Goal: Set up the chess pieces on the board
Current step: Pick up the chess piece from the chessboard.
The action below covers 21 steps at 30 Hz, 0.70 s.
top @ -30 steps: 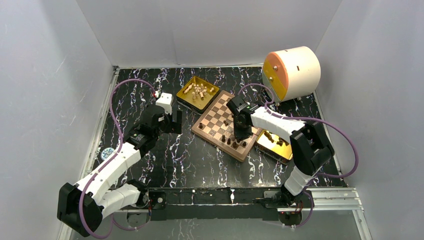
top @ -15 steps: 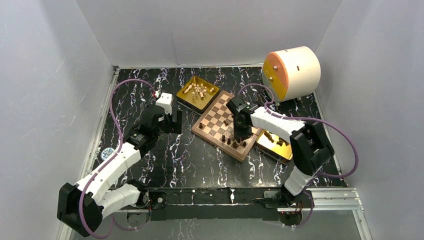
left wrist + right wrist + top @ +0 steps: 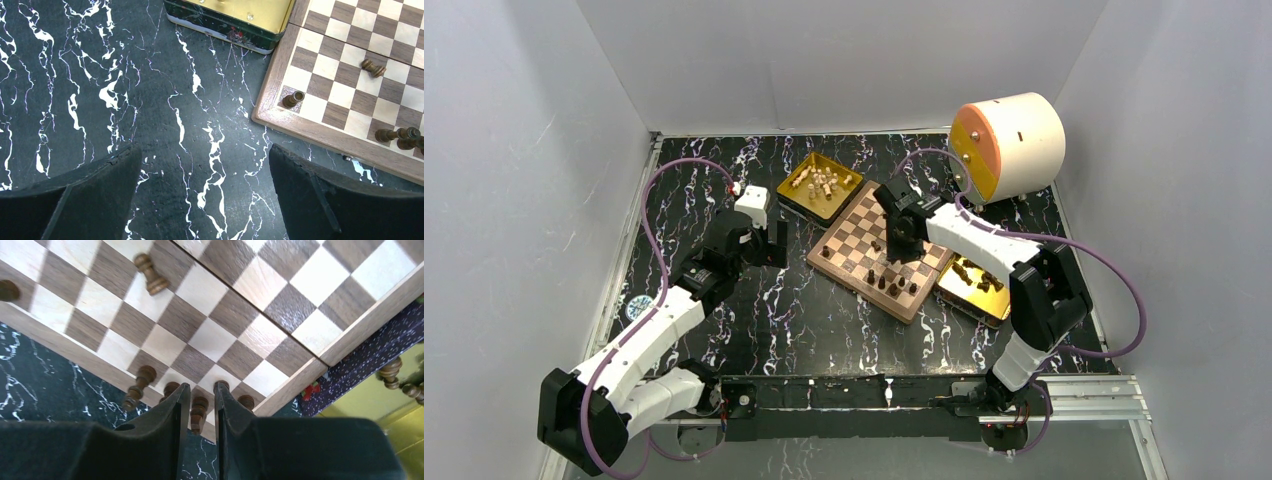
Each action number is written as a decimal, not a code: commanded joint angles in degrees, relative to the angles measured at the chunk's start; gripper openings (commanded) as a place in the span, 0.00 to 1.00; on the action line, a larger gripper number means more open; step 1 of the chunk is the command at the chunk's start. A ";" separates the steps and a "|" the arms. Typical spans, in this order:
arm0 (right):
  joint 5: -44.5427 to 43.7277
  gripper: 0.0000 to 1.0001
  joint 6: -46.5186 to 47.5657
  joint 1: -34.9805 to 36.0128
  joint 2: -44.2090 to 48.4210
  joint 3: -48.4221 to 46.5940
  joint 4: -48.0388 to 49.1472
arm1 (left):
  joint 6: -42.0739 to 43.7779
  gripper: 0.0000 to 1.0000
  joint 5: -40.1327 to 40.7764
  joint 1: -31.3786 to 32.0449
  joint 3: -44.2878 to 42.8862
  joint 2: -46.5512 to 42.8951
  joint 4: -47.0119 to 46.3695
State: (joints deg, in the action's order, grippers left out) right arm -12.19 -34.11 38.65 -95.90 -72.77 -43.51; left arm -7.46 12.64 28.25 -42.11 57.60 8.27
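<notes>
The board [image 3: 852,232] lies tilted at mid-table. Several dark chess pieces [image 3: 890,284] stand along its near edge, and one stands at the left corner [image 3: 292,98]. Another dark piece [image 3: 150,276] lies toppled on the squares. My right gripper [image 3: 201,386] hovers above the near-edge row, its fingers a narrow gap apart and holding nothing. A dark piece [image 3: 200,412] stands on the board below that gap. My left gripper [image 3: 205,170] is wide open and empty over the marble table, left of the board.
A gold tray [image 3: 796,196] with pale pieces [image 3: 822,183] touches the board's far-left side. A second gold tray [image 3: 994,305] with dark pieces [image 3: 972,273] lies at its right. A white and orange drum [image 3: 1009,145] stands at back right. Grey walls enclose the table.
My right gripper has opened a little and drawn back from the near-edge row toward the board's middle, leaving the dark piece standing. The left arm has not moved.
</notes>
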 commanded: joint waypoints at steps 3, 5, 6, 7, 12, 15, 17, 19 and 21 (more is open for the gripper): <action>-0.51 0.34 7.17 0.28 -1.84 -6.57 4.93 | 0.26 0.95 -0.27 0.23 -0.61 -1.91 0.30; 1.35 0.35 10.59 0.28 -4.04 -8.19 6.86 | 0.26 0.94 -0.40 0.24 -0.61 -2.05 0.38; 2.04 0.35 12.18 0.28 -5.35 -9.20 7.38 | 0.26 0.94 -0.42 0.27 -0.61 -2.10 0.37; 2.12 0.36 13.43 0.28 -6.95 -10.43 7.43 | 0.21 0.94 -0.38 0.23 -0.61 -2.21 0.45; 0.84 0.36 16.91 0.28 -15.22 -18.18 3.87 | -0.14 0.93 -0.68 0.27 -1.05 -2.30 1.01; 1.02 0.36 18.10 0.28 -17.78 -20.12 3.52 | -0.27 0.92 -1.11 0.29 -1.12 -2.40 0.96; 1.13 0.36 18.65 0.28 -19.05 -21.14 3.47 | -0.27 0.92 -1.41 0.30 -1.21 -2.36 0.96; 0.83 0.36 19.21 0.28 -20.12 -21.63 3.53 | -0.23 0.92 -1.78 0.23 -1.22 -2.49 0.96; 0.53 0.36 19.65 0.28 -21.10 -22.24 3.22 | -0.19 0.91 -1.99 0.30 -1.22 -2.54 1.00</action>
State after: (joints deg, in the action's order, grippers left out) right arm -10.96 -16.82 38.72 -115.92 -91.13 -39.53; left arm -7.55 11.35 28.27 -42.11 56.77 9.10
